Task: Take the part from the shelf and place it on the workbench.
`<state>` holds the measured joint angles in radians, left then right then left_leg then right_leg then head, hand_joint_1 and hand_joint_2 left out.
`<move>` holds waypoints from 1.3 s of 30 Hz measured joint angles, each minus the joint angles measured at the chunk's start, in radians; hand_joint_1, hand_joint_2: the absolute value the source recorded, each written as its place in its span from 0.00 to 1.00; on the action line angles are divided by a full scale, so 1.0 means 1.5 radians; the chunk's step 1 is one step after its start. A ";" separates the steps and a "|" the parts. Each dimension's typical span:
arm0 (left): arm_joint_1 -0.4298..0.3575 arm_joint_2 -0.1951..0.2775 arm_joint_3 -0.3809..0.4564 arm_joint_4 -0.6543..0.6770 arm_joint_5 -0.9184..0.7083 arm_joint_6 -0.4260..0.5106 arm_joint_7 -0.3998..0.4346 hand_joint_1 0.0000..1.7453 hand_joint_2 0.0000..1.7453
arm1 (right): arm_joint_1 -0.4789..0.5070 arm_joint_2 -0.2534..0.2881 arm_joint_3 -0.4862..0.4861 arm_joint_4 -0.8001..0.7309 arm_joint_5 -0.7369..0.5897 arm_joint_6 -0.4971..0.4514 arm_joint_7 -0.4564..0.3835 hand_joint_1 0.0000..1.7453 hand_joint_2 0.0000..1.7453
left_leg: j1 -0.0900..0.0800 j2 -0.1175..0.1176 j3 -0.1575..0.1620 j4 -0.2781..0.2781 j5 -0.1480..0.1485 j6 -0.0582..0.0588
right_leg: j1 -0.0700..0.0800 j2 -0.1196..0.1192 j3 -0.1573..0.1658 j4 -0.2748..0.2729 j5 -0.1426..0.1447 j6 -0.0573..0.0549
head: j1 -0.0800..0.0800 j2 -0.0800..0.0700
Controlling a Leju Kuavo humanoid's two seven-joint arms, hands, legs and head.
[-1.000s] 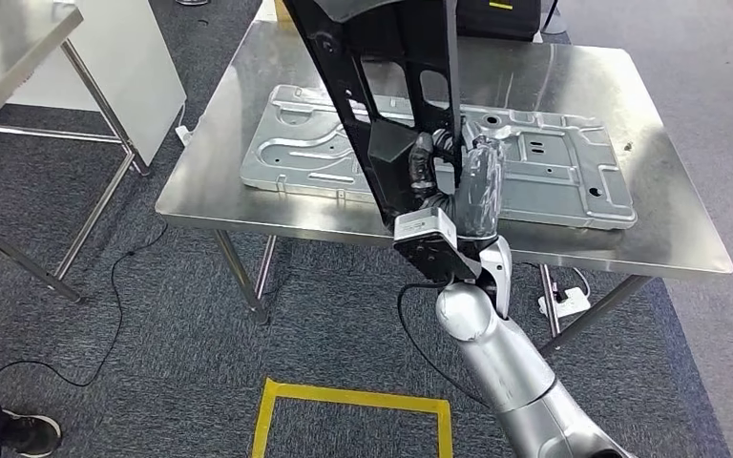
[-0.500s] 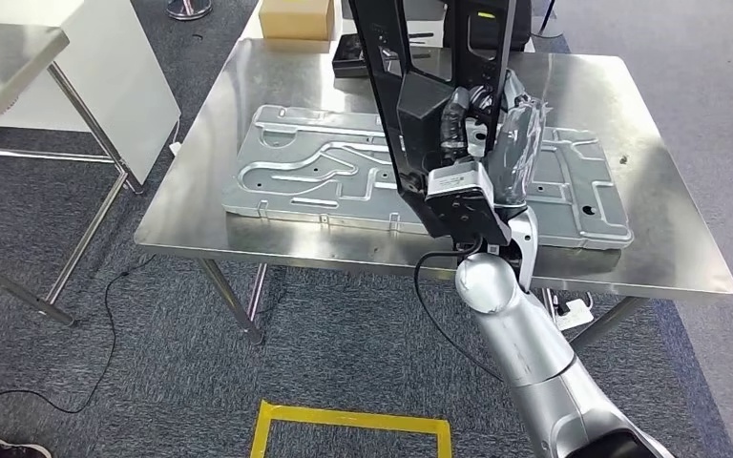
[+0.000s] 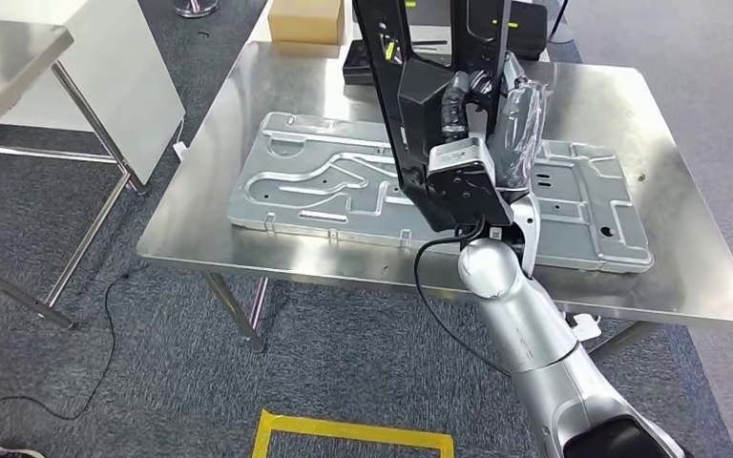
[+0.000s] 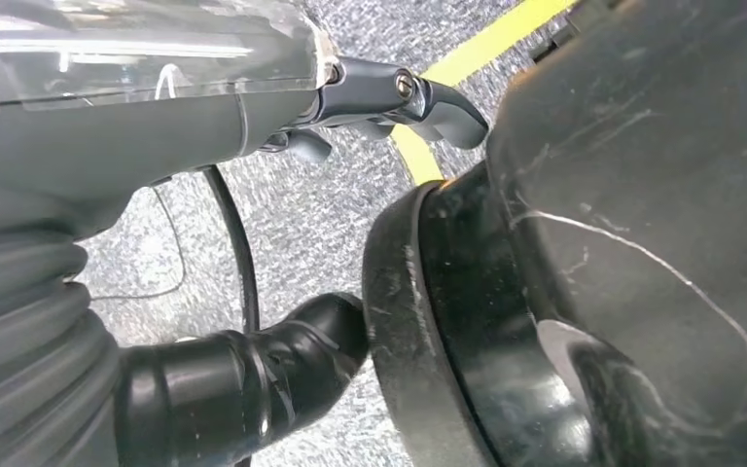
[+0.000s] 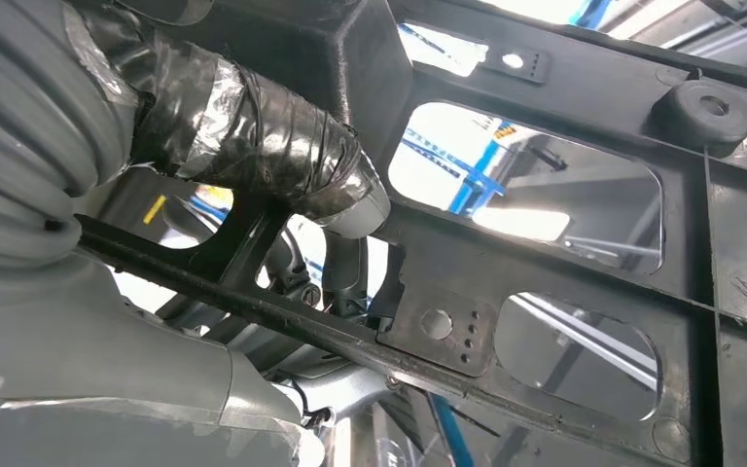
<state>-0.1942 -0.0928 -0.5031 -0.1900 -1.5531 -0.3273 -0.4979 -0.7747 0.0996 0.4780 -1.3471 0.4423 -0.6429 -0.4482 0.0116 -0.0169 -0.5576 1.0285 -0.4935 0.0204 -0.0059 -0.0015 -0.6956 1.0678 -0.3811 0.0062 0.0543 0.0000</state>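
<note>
Now the right hand (image 3: 482, 114) grips the black part (image 3: 410, 105), fingers (image 5: 253, 126) wrapped through its openings, holding it upright above the bench (image 3: 277, 105) over a grey panel (image 3: 315, 186) toward 12 o'clock, while the left hand (image 4: 107, 107) hangs with fingers apart, holding nothing.

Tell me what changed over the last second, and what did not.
The right hand has carried the black part forward, further over the workbench; the camera moved too, so the table's shift is no move. The hand still grips the part, held upright above the grey stamped panel, which stays flat.
</note>
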 joint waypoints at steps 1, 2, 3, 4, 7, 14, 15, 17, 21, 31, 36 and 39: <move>0.000 0.000 0.000 0.000 0.000 -0.002 0.000 0.00 1.00 | -0.002 0.000 0.000 0.002 0.000 0.000 0.001 1.00 1.00 | 0.000 0.000 0.001 -0.001 -0.002 -0.004 | 0.002 0.000 0.006 -0.010 -0.004 -0.003 | 0.000 0.000; -0.001 0.000 0.000 0.000 0.000 -0.003 -0.001 0.00 1.00 | -0.004 0.000 0.000 0.004 0.001 0.000 0.002 1.00 1.00 | 0.000 0.000 0.002 -0.003 -0.004 -0.008 | 0.004 0.001 0.008 -0.014 -0.008 -0.006 | 0.000 0.000; -0.001 0.001 0.000 0.000 0.001 -0.004 -0.001 0.00 1.00 | -0.005 0.000 0.000 0.005 0.001 0.001 0.003 1.00 1.00 | 0.000 0.001 0.004 -0.005 -0.006 -0.011 | 0.003 0.001 0.011 -0.018 -0.011 -0.010 | 0.000 0.000; -0.001 0.001 0.000 0.000 0.001 -0.005 -0.001 0.00 1.00 | -0.005 0.001 0.000 0.006 0.001 0.001 0.004 1.00 1.00 | 0.000 0.002 0.005 -0.003 -0.011 -0.015 | 0.002 0.001 0.015 -0.022 -0.012 -0.013 | 0.000 0.000; -0.002 0.002 -0.001 0.000 0.001 -0.009 -0.003 0.00 1.00 | -0.008 0.001 0.000 0.009 0.001 0.001 0.005 1.00 1.00 | 0.000 0.005 -0.034 0.079 -0.049 -0.019 | 0.001 0.000 0.031 -0.032 -0.018 -0.023 | -0.001 0.000; -0.001 0.004 -0.002 0.000 0.001 -0.004 -0.003 0.00 1.00 | -0.006 0.001 0.000 0.015 0.001 0.002 0.006 1.00 1.00 | -0.002 0.006 -0.072 0.055 0.033 -0.014 | 0.009 0.003 0.055 -0.024 -0.043 -0.026 | -0.001 0.000; -0.001 0.005 -0.002 0.000 0.001 -0.002 -0.004 0.00 1.00 | -0.007 0.001 0.000 0.015 0.001 0.002 0.006 1.00 1.00 | -0.003 0.006 -0.060 0.023 0.046 -0.011 | 0.011 0.004 0.056 -0.022 -0.046 -0.024 | -0.001 0.000; -0.001 0.005 -0.004 0.000 0.001 -0.001 -0.006 0.00 1.00 | -0.008 0.001 0.000 0.016 0.000 0.002 0.007 0.99 1.00 | -0.005 0.005 -0.052 0.003 0.048 -0.008 | 0.013 0.005 0.054 -0.019 -0.048 -0.022 | -0.001 0.000; -0.001 0.004 -0.006 0.000 0.001 -0.002 -0.009 0.00 1.00 | -0.008 0.001 0.000 0.019 0.000 0.005 0.008 0.97 1.00 | -0.006 0.002 -0.052 0.000 0.048 -0.007 | 0.013 0.002 0.055 -0.022 -0.048 -0.023 | -0.001 0.000; -0.007 0.005 -0.033 0.000 0.001 0.011 -0.009 0.00 0.00 | -0.046 0.032 0.000 0.078 0.195 -0.027 0.050 0.99 1.00 | -0.008 0.002 -0.053 0.000 0.047 -0.003 | 0.010 0.002 0.055 -0.026 -0.047 -0.016 | -0.001 0.000; -0.012 0.006 -0.052 0.000 0.001 0.012 -0.009 0.00 0.00 | -0.080 0.063 -0.017 0.121 0.308 -0.029 0.060 0.99 1.00 | -0.007 0.002 -0.053 0.000 0.048 -0.003 | 0.010 0.001 0.055 -0.025 -0.048 -0.015 | -0.001 0.000; -0.014 0.008 -0.057 0.000 0.001 0.012 -0.007 0.00 0.00 | -0.095 0.076 -0.038 0.142 0.387 -0.029 0.076 1.00 1.00 | -0.007 0.002 -0.053 0.000 0.048 -0.003 | 0.010 0.001 0.055 -0.024 -0.048 -0.015 | -0.001 0.000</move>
<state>-0.2148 -0.0806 -0.5891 -0.1896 -1.5522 -0.3094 -0.5087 -0.9165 0.2137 0.4212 -1.1337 1.0223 -0.6863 -0.3338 0.0012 -0.0146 -0.6367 1.0288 -0.4220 0.0164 0.0084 0.0005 -0.6135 1.0318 -0.4526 -0.0166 0.0524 0.0000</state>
